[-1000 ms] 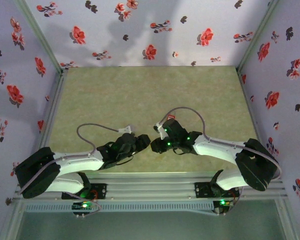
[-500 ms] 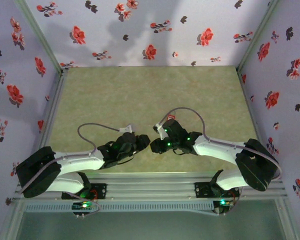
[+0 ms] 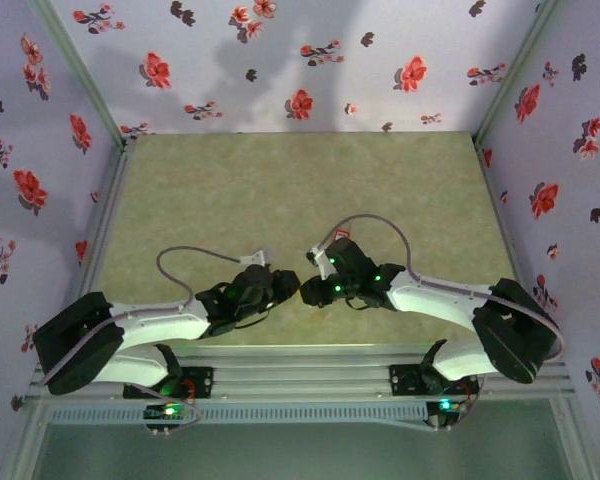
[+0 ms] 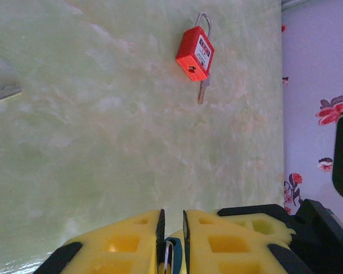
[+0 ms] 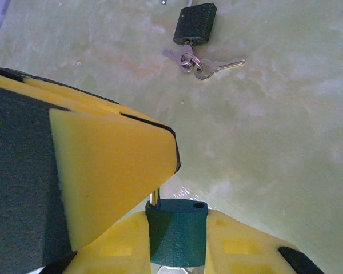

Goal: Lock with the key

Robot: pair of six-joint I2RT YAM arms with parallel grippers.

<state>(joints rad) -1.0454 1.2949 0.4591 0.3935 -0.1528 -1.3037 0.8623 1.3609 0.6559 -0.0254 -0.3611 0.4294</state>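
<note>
Since the left gripper has just squeezed down from a wider spread, its yellow fingers now sit almost together, closing around a thin silvery bit that I take for the green padlock's shackle. The right gripper hasn't budged. It's clamped on the green padlock, held just above the surface by the middle of its near edge, with the two grippers nose to nose. My guess is pushing the shackle in comes next. Writing-wise, the red padlock lying near the surface's edge by the flowered wall has a white label, way too small to read. Nothing's legible on the green one or on the dark padlock with its key bunch.
</note>
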